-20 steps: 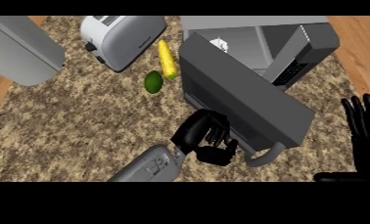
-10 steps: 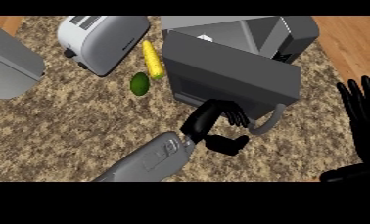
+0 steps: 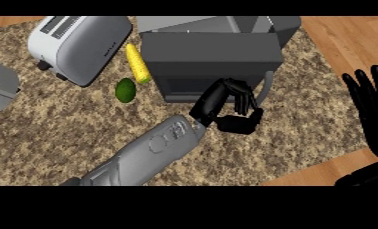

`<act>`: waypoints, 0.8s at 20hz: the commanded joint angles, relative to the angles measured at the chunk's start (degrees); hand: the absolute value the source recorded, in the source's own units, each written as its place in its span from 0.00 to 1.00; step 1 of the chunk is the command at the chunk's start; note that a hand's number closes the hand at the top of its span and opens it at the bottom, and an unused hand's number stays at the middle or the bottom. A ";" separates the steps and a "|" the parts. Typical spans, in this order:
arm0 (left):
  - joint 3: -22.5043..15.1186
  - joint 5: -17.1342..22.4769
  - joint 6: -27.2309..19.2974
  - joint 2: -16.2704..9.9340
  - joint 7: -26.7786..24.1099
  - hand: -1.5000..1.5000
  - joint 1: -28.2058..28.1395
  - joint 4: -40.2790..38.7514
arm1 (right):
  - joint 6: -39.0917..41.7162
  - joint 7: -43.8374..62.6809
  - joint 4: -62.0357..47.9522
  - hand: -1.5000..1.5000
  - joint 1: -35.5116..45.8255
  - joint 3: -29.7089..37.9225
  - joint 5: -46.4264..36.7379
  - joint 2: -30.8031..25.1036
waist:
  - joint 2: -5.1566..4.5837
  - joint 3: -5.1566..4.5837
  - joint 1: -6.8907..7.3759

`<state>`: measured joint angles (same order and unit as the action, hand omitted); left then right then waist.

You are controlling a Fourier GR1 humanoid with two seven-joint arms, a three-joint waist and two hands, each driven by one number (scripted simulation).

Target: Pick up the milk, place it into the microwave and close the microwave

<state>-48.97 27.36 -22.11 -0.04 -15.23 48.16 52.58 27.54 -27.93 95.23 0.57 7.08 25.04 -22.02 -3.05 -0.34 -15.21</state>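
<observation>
- My left robot hand (image 3: 225, 107) is up against the front of the microwave (image 3: 214, 63), fingers curled, right at the lower edge of its dark door (image 3: 210, 80).
- Nothing shows inside those curled fingers; they are bent together against the door face, next to the grey handle (image 3: 266, 84) that runs down the door's right side.
- My grey left forearm (image 3: 148, 150) comes up from the near edge of the desk (image 3: 66, 128), slanting toward the microwave.
- The door looks swung across the front of the microwave; it is not yet fully closed.
- The milk: I cannot see it anywhere on the desk, and the microwave's inside is partly hidden behind the door.
- My right robot hand (image 3: 365, 105) is at the desk's right edge, fingers straight and up, open, resting, holding nothing.
- Toward the far left corner, a toaster (image 3: 77, 45) lies at a slant.
- Between the toaster and the microwave, a yellow corn cob (image 3: 137, 63), and just nearer me, a green lime (image 3: 125, 90).
</observation>
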 commanded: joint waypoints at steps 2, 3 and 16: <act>2.07 3.80 -0.86 0.04 -1.81 1.00 5.51 -3.03 | 0.92 1.42 1.68 0.00 1.40 -0.26 1.45 -0.96 | -0.68 0.11 -2.59; 2.24 3.97 -1.48 0.04 -1.02 1.00 7.40 -3.64 | 0.67 2.30 1.37 0.00 1.82 0.02 2.09 -1.23 | -0.69 0.17 -3.01; 5.15 10.00 -2.67 0.04 -2.25 1.00 16.03 -10.99 | 3.50 6.02 2.88 0.00 5.04 0.02 6.50 -4.61 | -2.50 0.38 -7.66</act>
<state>-44.68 35.85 -24.75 -0.20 -17.27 61.48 43.66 30.57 -22.78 97.89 4.74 7.03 30.54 -25.90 -4.96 -0.06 -21.69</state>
